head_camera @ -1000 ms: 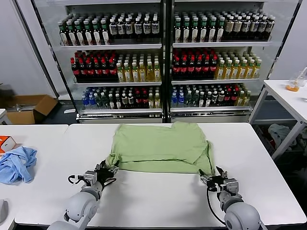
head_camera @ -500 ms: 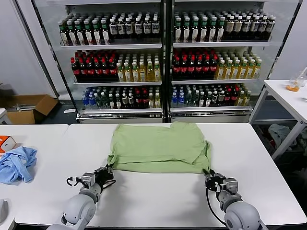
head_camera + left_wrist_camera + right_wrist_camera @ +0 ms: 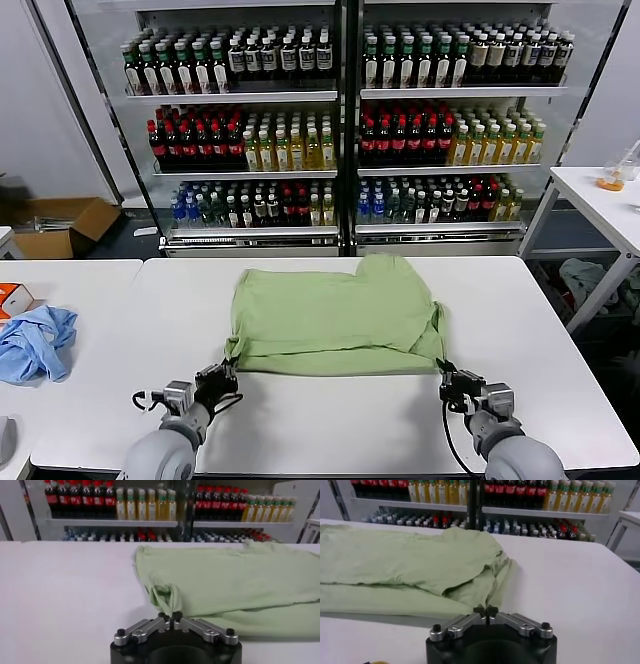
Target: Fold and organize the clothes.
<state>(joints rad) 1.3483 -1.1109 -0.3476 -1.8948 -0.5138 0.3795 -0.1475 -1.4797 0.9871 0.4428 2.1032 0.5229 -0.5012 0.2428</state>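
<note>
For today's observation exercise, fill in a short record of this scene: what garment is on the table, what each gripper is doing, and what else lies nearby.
garment: green shirt, lying flat on the white table
left gripper: shut on the shirt's near left corner
right gripper: shut on the shirt's near right corner
nearby: blue cloth, crumpled on the neighbouring table to the left
background: drinks fridge full of bottles

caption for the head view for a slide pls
Both grippers, left and right, shut on the near corners of the green shirt on the white table.
</note>
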